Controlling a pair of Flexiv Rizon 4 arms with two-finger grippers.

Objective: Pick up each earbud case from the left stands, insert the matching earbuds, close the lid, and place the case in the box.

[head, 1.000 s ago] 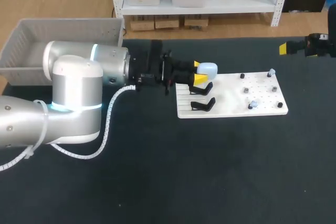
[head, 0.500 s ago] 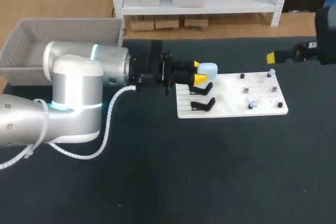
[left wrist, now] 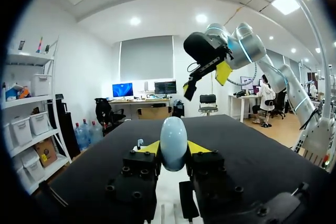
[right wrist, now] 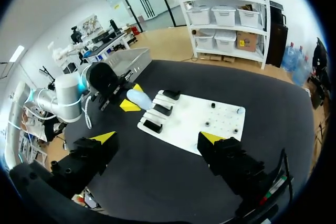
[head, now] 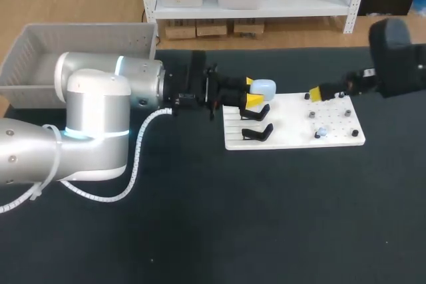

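At the white board's [head: 293, 136] left edge our left gripper [head: 253, 92] pinches the earbud case [head: 264, 87] over the stands [head: 257, 132]; our right gripper [right wrist: 157, 139] hangs spread above its far edge.

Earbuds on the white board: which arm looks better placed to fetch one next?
Probably the right arm. The right gripper hangs open at the peg end of the white board, near a pale blue earbud, while the left gripper is shut on the blue case by the stands.
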